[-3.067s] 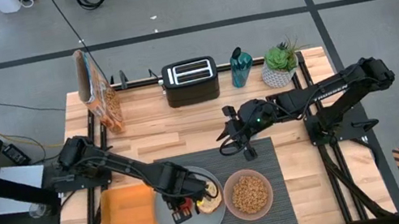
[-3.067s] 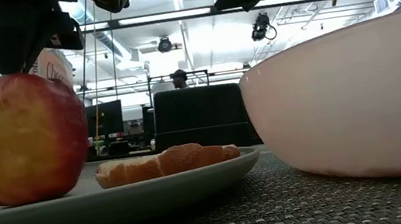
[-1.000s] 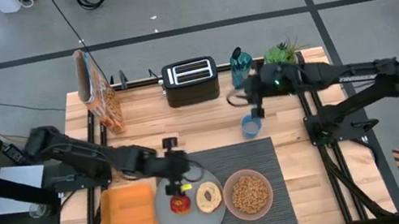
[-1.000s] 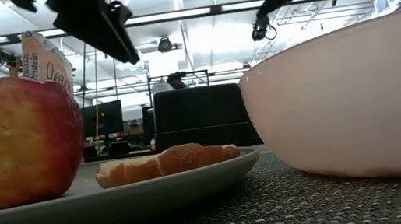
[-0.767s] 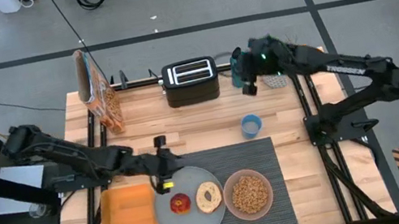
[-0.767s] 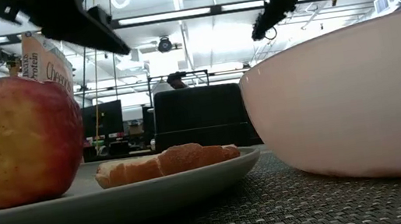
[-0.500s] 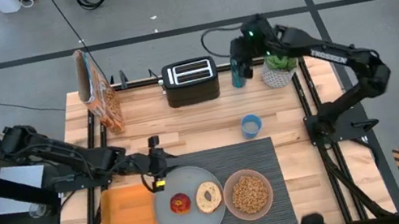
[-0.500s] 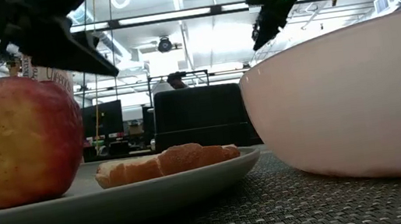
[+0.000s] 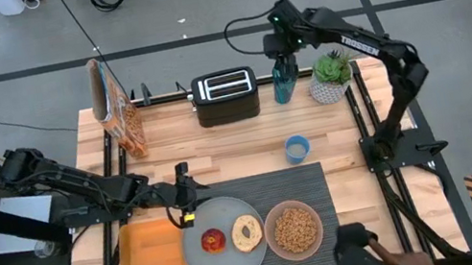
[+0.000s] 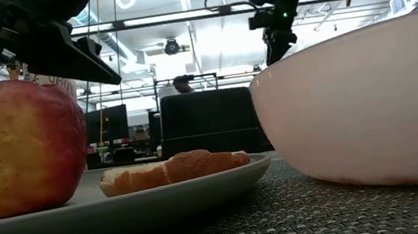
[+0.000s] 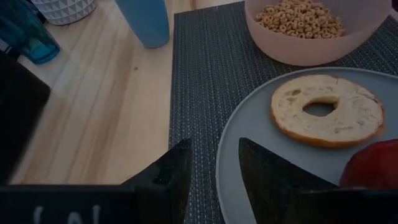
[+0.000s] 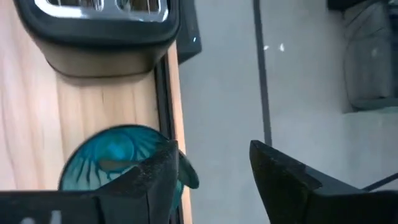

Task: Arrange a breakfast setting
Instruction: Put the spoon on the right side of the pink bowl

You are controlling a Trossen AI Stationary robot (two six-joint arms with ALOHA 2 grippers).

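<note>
The left gripper hangs low at the left edge of the dark grey placemat, just off the rim of the pale grey plate; in the left wrist view its fingers stand a little apart with nothing between them. On the plate lie the red apple and, just beside it, the bagel. The pink bowl of tan cereal sits on the placemat right of the plate. A small blue cup stands on the wooden bench just past the placemat. The right gripper is raised over the teal bottle at the back of the bench, between the black toaster and a potted plant; its fingers are apart and hold nothing. An orange tray lies left of the plate
</note>
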